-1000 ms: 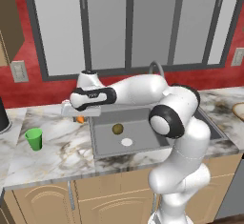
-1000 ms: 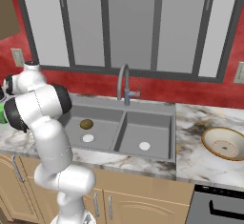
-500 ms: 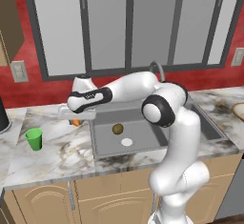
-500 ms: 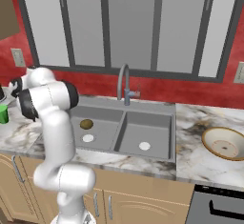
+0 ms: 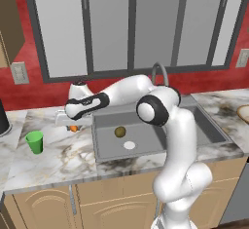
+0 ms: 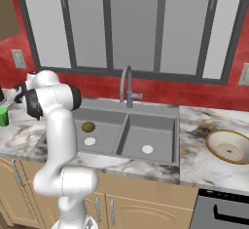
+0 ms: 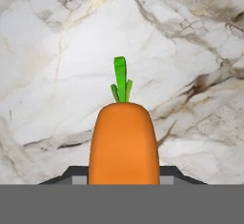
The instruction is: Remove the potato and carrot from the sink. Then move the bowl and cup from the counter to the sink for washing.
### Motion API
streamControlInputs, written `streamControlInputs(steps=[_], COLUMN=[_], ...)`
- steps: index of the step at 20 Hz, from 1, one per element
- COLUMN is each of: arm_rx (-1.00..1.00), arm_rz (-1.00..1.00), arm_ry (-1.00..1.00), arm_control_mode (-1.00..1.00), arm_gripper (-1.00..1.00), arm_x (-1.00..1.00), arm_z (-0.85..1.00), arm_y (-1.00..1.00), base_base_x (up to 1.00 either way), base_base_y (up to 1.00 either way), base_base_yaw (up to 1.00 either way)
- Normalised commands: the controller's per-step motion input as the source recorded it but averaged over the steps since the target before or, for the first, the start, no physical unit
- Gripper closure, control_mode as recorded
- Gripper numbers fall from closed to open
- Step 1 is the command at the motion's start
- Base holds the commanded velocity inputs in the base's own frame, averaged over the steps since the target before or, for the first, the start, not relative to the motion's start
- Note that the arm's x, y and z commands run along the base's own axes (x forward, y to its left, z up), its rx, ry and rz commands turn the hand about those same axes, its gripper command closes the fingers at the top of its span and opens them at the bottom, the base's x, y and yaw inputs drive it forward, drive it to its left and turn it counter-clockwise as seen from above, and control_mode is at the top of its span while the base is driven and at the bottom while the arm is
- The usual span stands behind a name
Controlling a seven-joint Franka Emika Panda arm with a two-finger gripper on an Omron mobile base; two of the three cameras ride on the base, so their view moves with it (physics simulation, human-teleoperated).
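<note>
In the left base view, the green cup (image 5: 34, 141) is standing at the left of the frame on the marble counter (image 5: 58, 160), not yet moved. Just right of it, the gripper (image 5: 68, 122) is being held low over the counter, left of the sink (image 5: 146, 140). Since a second ago, the arm has been swung from the sink's left rim out over the worktop, so the carrot (image 5: 73, 128) is now clear of the basin. In the hand view, the carrot (image 7: 124, 142) is being clamped between the two dark finger tips, the jaws partly closed on its sides, with its green top pointing to the upper part of the frame and veined marble lying behind it. Whether it is touching the counter cannot be told.

Toward the frame centre, the potato (image 5: 119, 132) is lying in the left basin, above a white drain disc (image 5: 129, 145). In the right base view, the tan bowl (image 6: 229, 146) is sitting at the far right on the counter.

By this reading, the carrot removal is nearly complete: only the release is outstanding. The potato, the bowl and the cup are still to be handled.
</note>
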Motion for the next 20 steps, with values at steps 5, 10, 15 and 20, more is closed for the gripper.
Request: streamControlInputs(steps=[5,10,15,20], arm_rx=[-0.04,-0.03,-0.04,-0.02], arm_rz=[0.00,0.00,0.00,0.00], arm_ry=[0.00,0.00,0.00,0.00], arm_control_mode=[-1.00,-1.00,-1.00,-1.00], arm_gripper=[1.00,1.00,1.00,1.00], arm_x=[0.13,0.10,0.08,0.09], arm_z=[-0.27,-0.27,-0.28,-0.27], arm_y=[0.14,0.07,0.03,0.03], base_base_x=[0.00,0.00,0.00,0.00], base_base_y=[0.00,0.00,0.00,0.00], base_base_yaw=[0.00,0.00,0.00,0.00])
